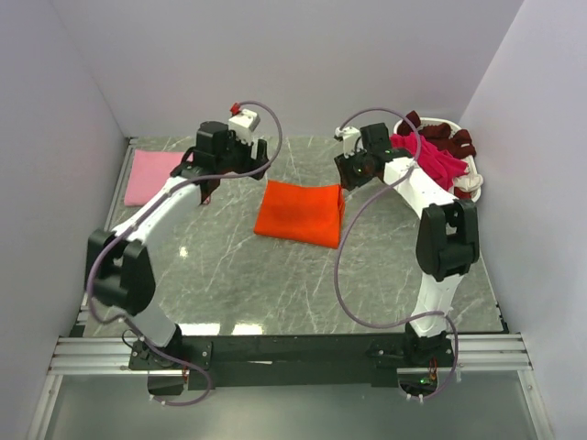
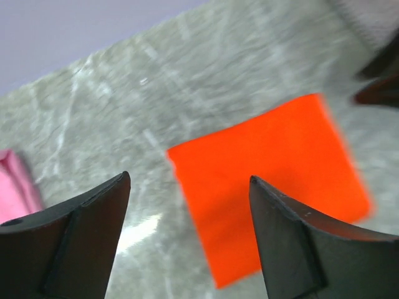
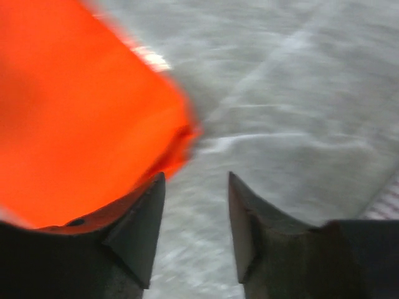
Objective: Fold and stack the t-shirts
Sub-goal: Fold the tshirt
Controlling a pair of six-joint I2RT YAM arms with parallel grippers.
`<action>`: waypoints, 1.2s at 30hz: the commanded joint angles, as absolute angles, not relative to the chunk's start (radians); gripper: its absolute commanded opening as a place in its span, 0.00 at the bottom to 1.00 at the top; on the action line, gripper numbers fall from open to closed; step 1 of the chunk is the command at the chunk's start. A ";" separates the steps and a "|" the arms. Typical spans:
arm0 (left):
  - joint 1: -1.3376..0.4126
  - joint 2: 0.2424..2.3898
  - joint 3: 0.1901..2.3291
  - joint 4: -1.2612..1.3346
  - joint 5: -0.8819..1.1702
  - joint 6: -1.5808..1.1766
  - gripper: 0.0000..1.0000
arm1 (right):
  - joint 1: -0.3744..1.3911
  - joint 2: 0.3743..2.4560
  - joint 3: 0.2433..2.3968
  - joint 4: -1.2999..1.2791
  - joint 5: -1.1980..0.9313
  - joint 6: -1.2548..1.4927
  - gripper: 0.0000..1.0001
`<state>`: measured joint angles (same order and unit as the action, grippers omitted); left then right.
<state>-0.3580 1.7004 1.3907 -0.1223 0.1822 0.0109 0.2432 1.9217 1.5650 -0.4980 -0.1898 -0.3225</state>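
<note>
1. The orange shirt [image 1: 299,213] lies folded into a flat rectangle on the counter [image 1: 275,284], and neither arm holds it.
2. The left end effector [image 2: 188,179] hangs above the counter just left of the orange shirt. Its fingers are spread wide with nothing between them.
3. The right end effector [image 3: 196,176] hangs by the orange shirt's far right corner, its fingers parted over bare counter. The right wrist view is blurred, and the left finger covers part of the cloth's edge there.
4. A pink shirt [image 1: 151,176] lies folded well to the left of the orange shirt, its right edge partly hidden behind the left arm.
5. To the right of the orange shirt, a white basket [image 1: 470,188] holds a heaped magenta shirt [image 1: 431,163] and maroon shirt [image 1: 449,137]. The right arm covers part of the heap, so the number of shirts is unclear.
6. The dark blurred shapes at the right edge of the left wrist view cannot be identified.
</note>
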 commanded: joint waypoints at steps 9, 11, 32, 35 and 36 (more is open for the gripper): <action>-0.433 1.756 1.262 -0.103 0.416 -0.196 0.62 | 0.281 2.107 1.818 -0.704 -0.565 -0.149 0.16; -0.433 1.815 1.282 -0.123 0.413 -0.225 0.60 | 0.278 2.141 1.842 -0.706 -0.460 -0.108 0.14; -0.439 2.026 1.364 -0.281 0.318 -0.253 0.62 | 0.123 2.212 1.868 -0.883 -0.413 -0.089 0.11; -0.437 2.043 1.379 -0.308 0.292 -0.252 0.63 | 0.095 2.175 1.845 -0.874 -0.413 -0.118 0.14; -0.437 2.049 1.382 -0.314 0.285 -0.249 0.63 | 0.088 2.165 1.841 -0.876 -0.419 -0.135 0.15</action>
<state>-0.4362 2.0136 1.3560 -0.2527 0.3450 -0.2501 0.1204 2.2578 1.8290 -0.8433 -0.4053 -0.0792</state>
